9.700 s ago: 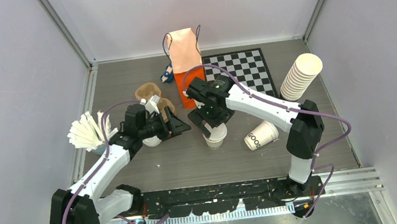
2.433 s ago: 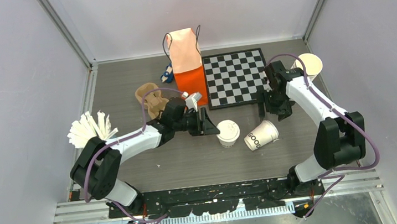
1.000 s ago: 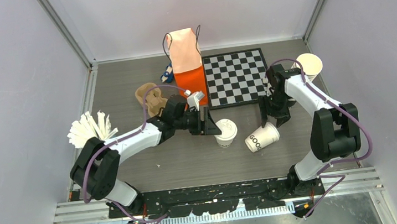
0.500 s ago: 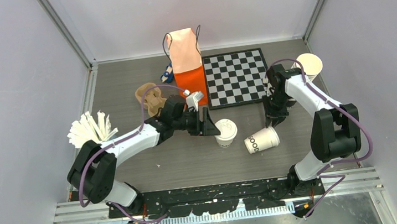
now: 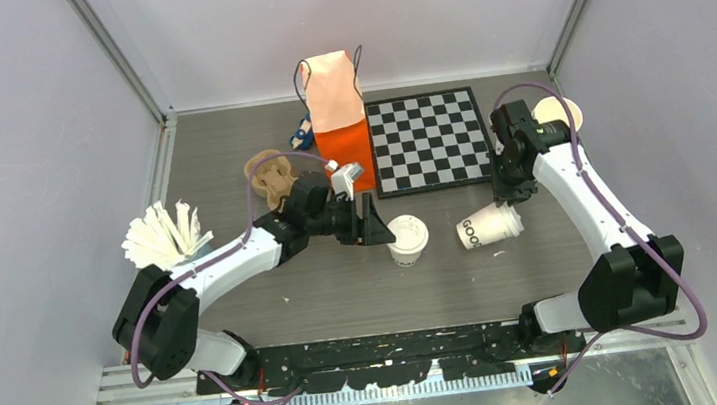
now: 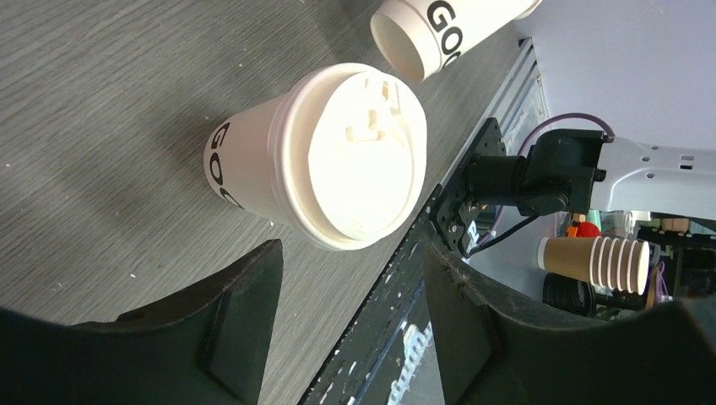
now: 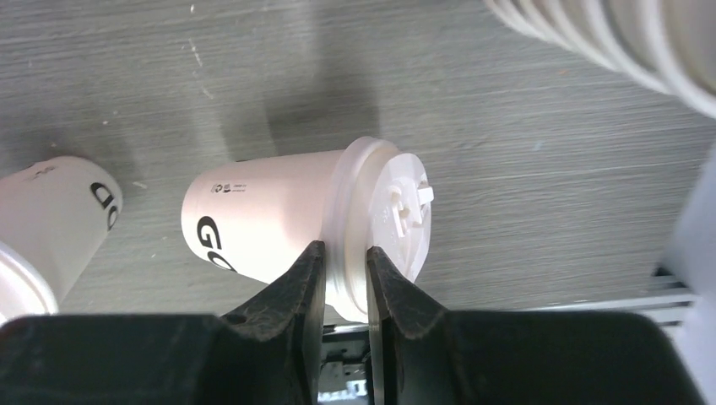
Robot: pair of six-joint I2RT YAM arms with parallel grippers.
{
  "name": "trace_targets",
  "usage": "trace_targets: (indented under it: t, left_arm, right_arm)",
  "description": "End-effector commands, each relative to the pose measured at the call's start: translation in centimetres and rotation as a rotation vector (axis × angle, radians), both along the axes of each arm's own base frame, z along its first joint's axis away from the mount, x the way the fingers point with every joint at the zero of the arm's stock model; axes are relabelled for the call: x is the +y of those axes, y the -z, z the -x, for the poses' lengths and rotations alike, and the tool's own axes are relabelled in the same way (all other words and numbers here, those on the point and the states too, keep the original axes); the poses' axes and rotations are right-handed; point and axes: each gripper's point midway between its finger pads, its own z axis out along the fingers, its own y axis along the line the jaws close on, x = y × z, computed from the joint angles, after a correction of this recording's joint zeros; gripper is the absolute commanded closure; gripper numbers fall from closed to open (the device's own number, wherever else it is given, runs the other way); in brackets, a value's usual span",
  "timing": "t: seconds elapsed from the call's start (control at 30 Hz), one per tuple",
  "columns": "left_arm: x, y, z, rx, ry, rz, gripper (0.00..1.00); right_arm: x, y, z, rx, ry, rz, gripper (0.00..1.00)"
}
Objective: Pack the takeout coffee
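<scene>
The right gripper [image 7: 344, 255] pinches the lid rim of a coffee cup [image 7: 262, 219] tipped on its side just above the table [image 5: 344, 294], near the checkerboard [image 5: 428, 140]. The left gripper [image 5: 375, 229] has its jaws spread just beside a second lidded cup [image 6: 355, 164], which stands upright.

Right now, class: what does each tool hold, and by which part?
Right tool pinches the tipped lidded cup by its lid rim. Left tool, open, holds nothing.
</scene>
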Motion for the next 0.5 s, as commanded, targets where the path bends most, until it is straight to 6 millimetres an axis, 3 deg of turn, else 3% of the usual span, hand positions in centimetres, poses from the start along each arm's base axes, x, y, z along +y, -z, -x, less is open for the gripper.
trace_targets:
  t: [0.0, 0.3, 0.47]
  left_arm:
    - [0.5, -1.3, 0.0, -0.071, -0.013, 0.009, 0.37]
    - [1.2, -0.8, 0.6, -0.055, -0.031, 0.004, 0.37]
    - [1.6, -1.1, 1.0, -0.061, -0.040, 0.022, 0.37]
  right_arm:
    - [-1.7, -3.1, -1.7, -0.146, -0.011, 0.226, 0.73]
    - [-3.5, -4.1, -2.1, -0.170, -0.058, 0.688, 0.72]
    - [-4.4, -3.4, -1.7, -0.090, -0.036, 0.859, 0.72]
